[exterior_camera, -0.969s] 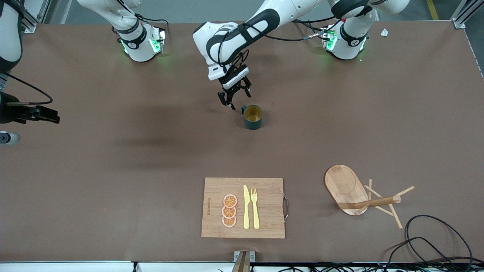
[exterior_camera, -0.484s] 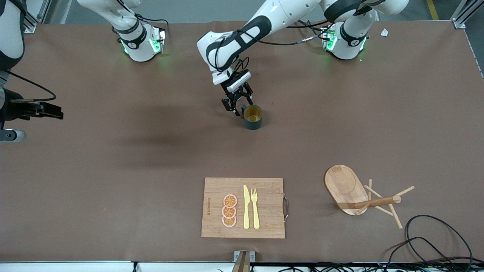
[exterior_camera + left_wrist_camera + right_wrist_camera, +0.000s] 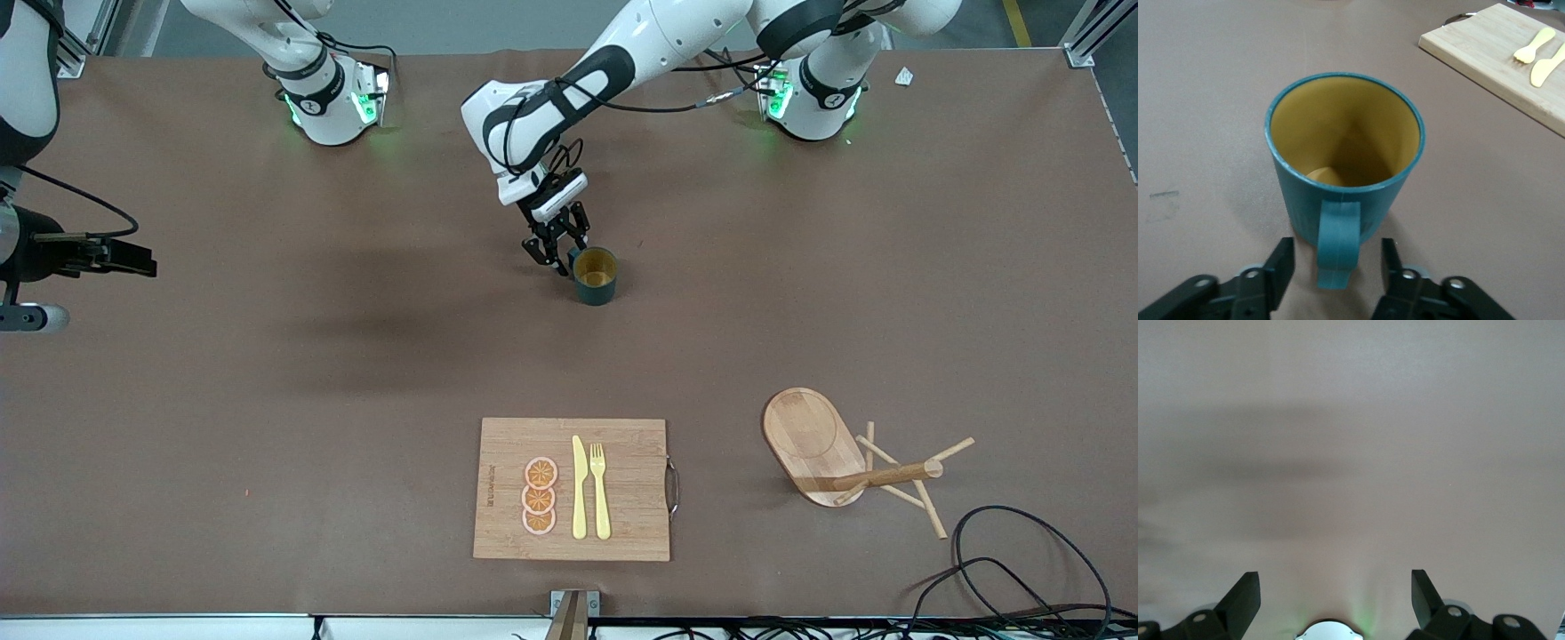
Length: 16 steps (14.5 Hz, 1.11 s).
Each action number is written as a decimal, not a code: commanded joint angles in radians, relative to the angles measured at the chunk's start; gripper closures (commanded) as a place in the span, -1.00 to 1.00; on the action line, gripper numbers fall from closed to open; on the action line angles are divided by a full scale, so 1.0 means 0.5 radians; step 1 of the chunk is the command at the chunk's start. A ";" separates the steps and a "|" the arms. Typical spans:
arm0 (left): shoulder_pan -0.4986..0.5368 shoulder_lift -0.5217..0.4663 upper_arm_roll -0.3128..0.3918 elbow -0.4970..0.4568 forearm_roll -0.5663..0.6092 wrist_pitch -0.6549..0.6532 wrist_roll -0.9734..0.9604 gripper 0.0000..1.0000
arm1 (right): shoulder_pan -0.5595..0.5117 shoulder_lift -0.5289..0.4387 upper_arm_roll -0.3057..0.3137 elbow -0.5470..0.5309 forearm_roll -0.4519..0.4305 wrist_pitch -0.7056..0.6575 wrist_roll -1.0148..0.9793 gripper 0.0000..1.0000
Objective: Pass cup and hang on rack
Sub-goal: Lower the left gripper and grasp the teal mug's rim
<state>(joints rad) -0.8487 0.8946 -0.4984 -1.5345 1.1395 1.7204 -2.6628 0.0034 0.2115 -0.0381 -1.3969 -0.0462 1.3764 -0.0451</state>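
Note:
The dark teal cup [image 3: 596,276] stands upright on the table's middle, its yellowish inside showing, nearer to the robots' bases than the board. My left gripper [image 3: 558,252] is low beside it. In the left wrist view the cup [image 3: 1345,157] has its handle [image 3: 1337,243] between my open left gripper [image 3: 1338,257] fingers, with gaps on both sides. The wooden rack [image 3: 813,440] lies near the front camera toward the left arm's end, its post [image 3: 889,476] and pegs pointing sideways. My right gripper [image 3: 142,265] waits open at the right arm's end, over bare table [image 3: 1336,587].
A bamboo cutting board [image 3: 622,444] with a metal handle, orange slices [image 3: 540,496], a yellow knife and fork [image 3: 600,489] lies near the front edge; it also shows in the left wrist view [image 3: 1491,47]. A black cable [image 3: 1022,569] loops beside the rack.
My left gripper has come down and over to the cup, its fingers now on either side of the handle. My right gripper has drifted slightly toward the table's middle.

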 commanded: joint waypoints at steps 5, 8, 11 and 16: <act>-0.024 0.024 0.012 0.056 0.040 -0.035 0.162 0.52 | -0.043 -0.303 0.138 -0.212 0.046 -0.010 0.066 -1.00; -0.008 0.012 0.024 0.059 0.037 -0.035 0.269 0.84 | -0.068 -0.410 0.119 -0.265 0.046 -0.025 0.060 -1.00; -0.002 -0.019 0.061 0.111 0.025 -0.035 0.389 0.98 | -0.080 -0.552 0.089 -0.397 0.068 -0.013 0.047 -1.00; 0.139 -0.206 0.043 0.176 -0.125 -0.054 0.695 0.99 | -0.053 -0.668 0.052 -0.434 0.132 -0.016 0.041 -1.00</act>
<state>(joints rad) -0.8044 0.8538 -0.4712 -1.4513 1.1232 1.7086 -2.3927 -0.0197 -0.0692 -0.0130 -1.5695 -0.0125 1.3512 -0.0254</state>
